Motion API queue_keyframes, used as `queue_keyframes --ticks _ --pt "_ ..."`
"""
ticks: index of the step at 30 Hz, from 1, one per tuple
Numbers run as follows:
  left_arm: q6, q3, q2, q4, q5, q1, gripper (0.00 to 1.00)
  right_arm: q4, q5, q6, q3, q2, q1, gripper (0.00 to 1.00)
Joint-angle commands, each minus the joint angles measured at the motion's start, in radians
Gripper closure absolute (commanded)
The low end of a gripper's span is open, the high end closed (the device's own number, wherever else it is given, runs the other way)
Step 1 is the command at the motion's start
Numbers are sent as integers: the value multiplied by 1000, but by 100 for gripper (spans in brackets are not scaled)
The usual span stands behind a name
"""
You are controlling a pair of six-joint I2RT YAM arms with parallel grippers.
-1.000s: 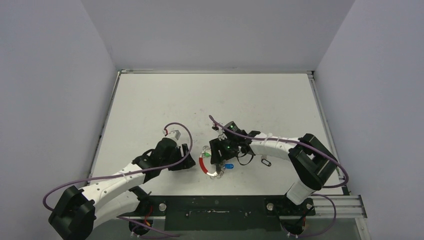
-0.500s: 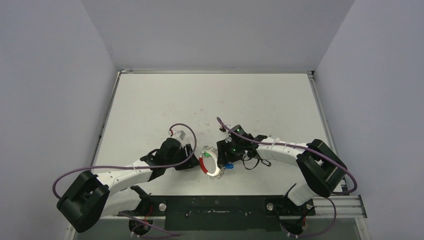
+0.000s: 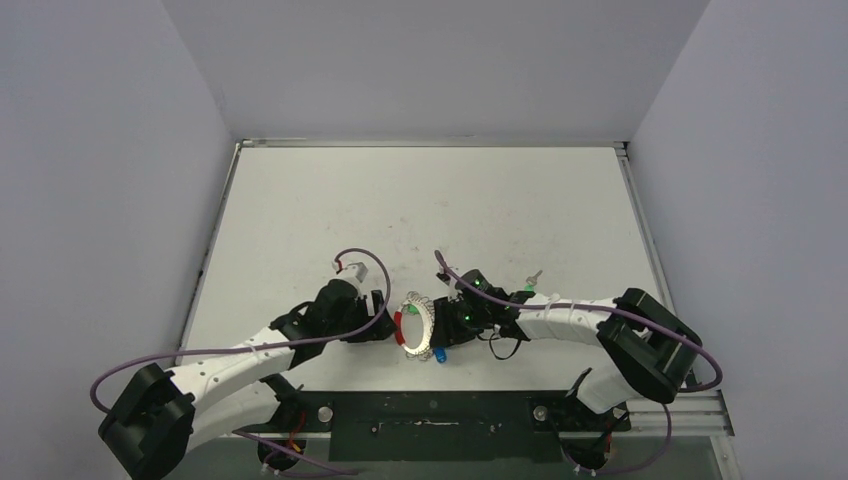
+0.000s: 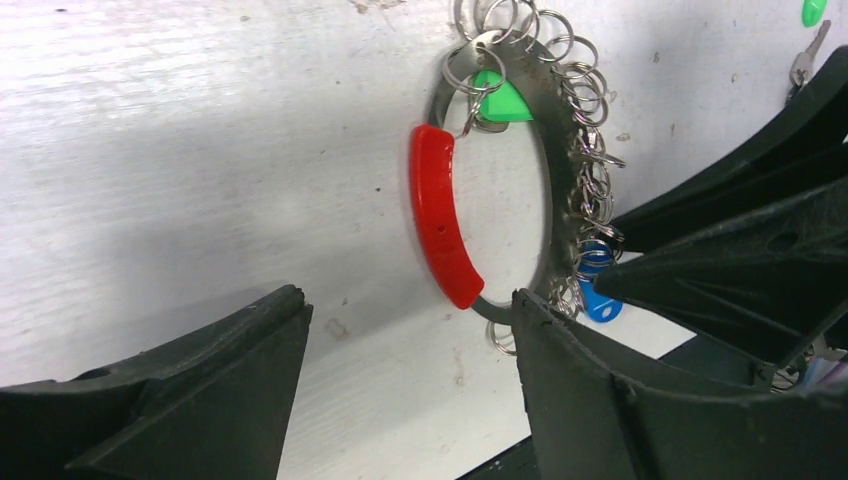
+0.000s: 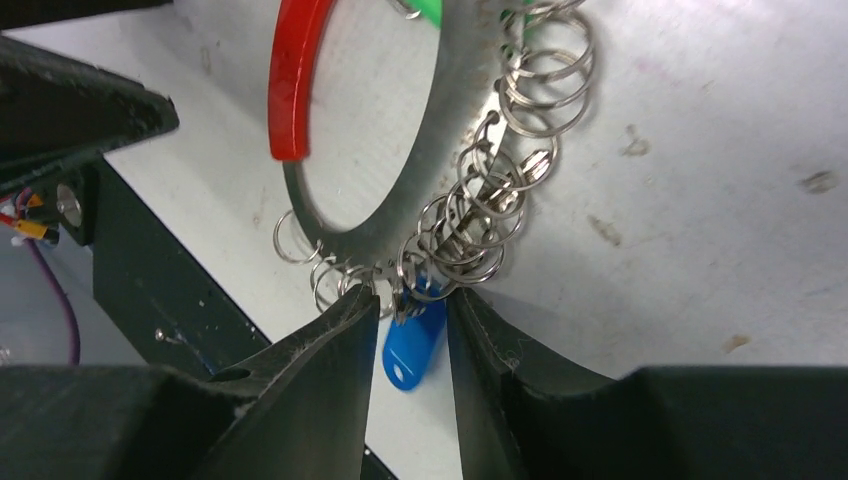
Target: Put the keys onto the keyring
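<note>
The keyring lies near the table's front edge, its red section facing my left gripper. A green key hangs on it among many small split rings. My left gripper is open, its jaws wide apart just short of the red section, and it holds nothing. My right gripper is part open around the blue key, whose shaft end sits among the ring's small split rings. A second green key lies loose on the table beside the right arm.
A thin black wire loop lies under the right forearm. The table's front edge and the black rail are right beside the keyring. Grey walls enclose the table on three sides.
My right gripper has moved toward the front edge with the blue key. The keyring has shifted and turned slightly. The loose green key now shows beside the right arm.
</note>
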Motion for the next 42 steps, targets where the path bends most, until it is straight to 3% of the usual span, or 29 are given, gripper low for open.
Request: queue_keyframes --ticks 1,4,8,12,21,33,42 --pt "44 33 -84 -106 -78 14 25 28 -24 60 -50 -38 22 66" --pt "26 6 -131 -100 -71 31 4 1 7 48 -40 -76 13 61" --pt "-26 -35 -194 -91 -54 48 3 -41 46 33 -21 -120 -13 53" --pt "-53 -76 -234 -55 -25 52 4 -35 53 28 -26 -113 -39 51" --pt "-54 -95 -141 94 85 52 32 97 30 39 -22 11 -55 54" --pt "22 22 128 146 97 46 52 -23 122 -76 156 155 -99 58" --pt "36 25 197 180 112 -20 81 0 77 -37 78 146 -38 81"
